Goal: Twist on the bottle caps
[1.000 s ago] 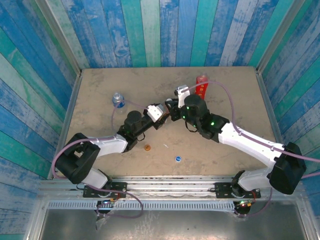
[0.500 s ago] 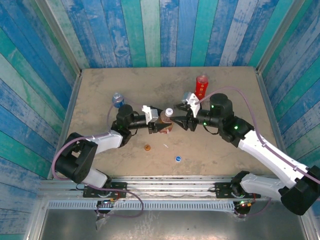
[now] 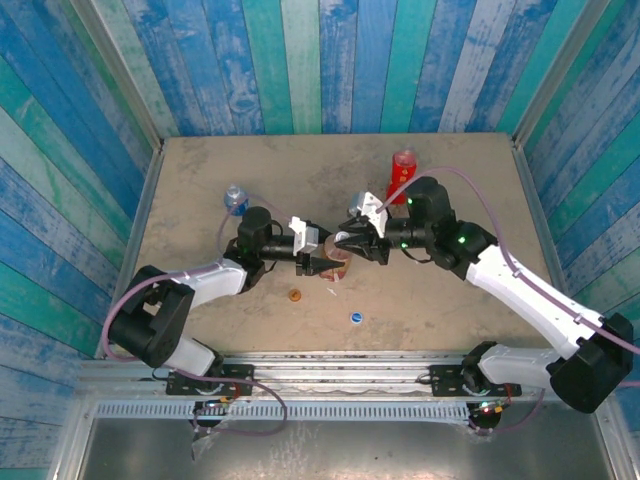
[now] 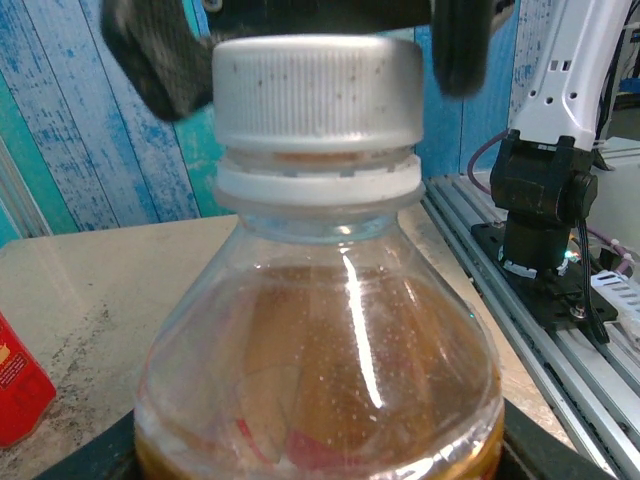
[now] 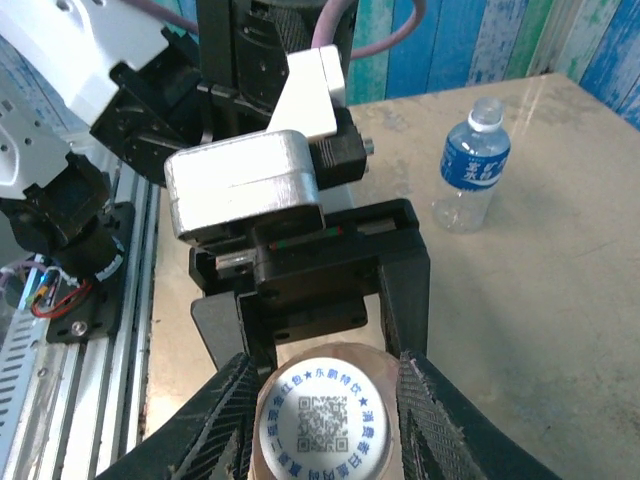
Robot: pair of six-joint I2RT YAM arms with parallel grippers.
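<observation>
Moving in since half a second ago, right gripper (image 3: 345,246) now straddles the white cap (image 5: 322,435) on the amber bottle (image 4: 320,380) at the table (image 3: 200,170) centre; pinch unclear, while left gripper (image 3: 322,264) clamps the bottle body. Tightening looks next.

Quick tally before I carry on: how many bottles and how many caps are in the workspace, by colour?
Bottles: 3 (amber tea bottle, red bottle, clear bottle with blue label)
Caps: 3 (white cap on the tea bottle, orange cap and blue cap loose on the table)
Total: 6
</observation>
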